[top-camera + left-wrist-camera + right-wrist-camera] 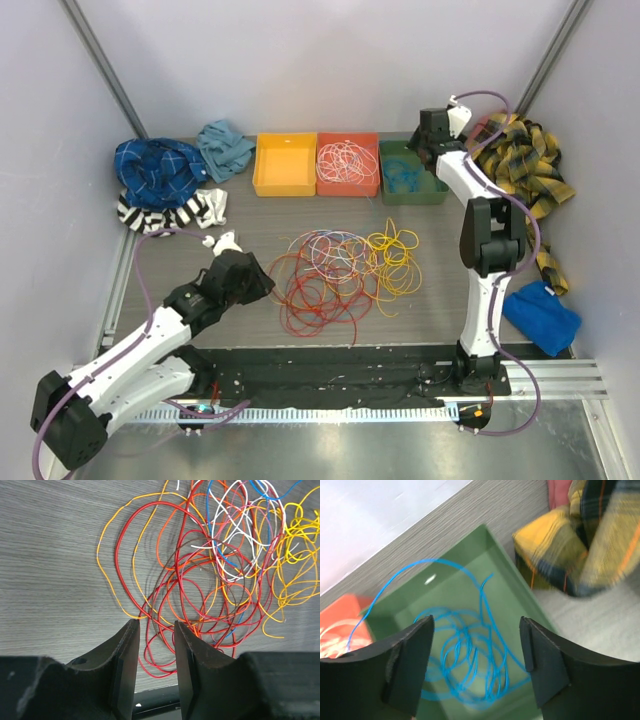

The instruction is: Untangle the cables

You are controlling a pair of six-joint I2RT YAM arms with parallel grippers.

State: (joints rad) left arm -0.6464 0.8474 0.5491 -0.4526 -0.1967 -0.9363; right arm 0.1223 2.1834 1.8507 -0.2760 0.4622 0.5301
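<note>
The right jaws stand wide apart with nothing between them, hanging over a green rectangular plastic tray point(505, 580). A thin blue cable point(470, 665) lies coiled on the tray's floor. One of its loops rises up and arcs over the tray's rim toward the neighbouring red-orange tray point(348, 191). Just beside the green tray lies a crumpled yellow-and-dark plaid cloth point(555, 550).

The left jaws are parted by a narrow gap and grip nothing. They are low over the grey wood-grain tabletop point(50, 580) at the near left edge of the tangle. Loops of thin red cable point(165, 645) lie on the tabletop and show through the gap. I cannot tell whether they touch either jaw.

The main tangle of cables point(345, 270) sits in the middle of the tabletop. Red and orange loops are on its left, white and blue strands in its middle, and yellow cables point(395, 255) on its right.

At the far edge three trays stand in a row:
- An orange-yellow tray point(283, 190) is on the left.
- The red-orange tray holds pale cables point(345, 160).
- The green tray is on the right.

A blue plaid cloth point(155, 170), a teal cloth point(225, 148) and a black-and-white striped cloth point(160, 212) lie at the far left. A plain blue cloth point(540, 315) lies at the near right.
</note>
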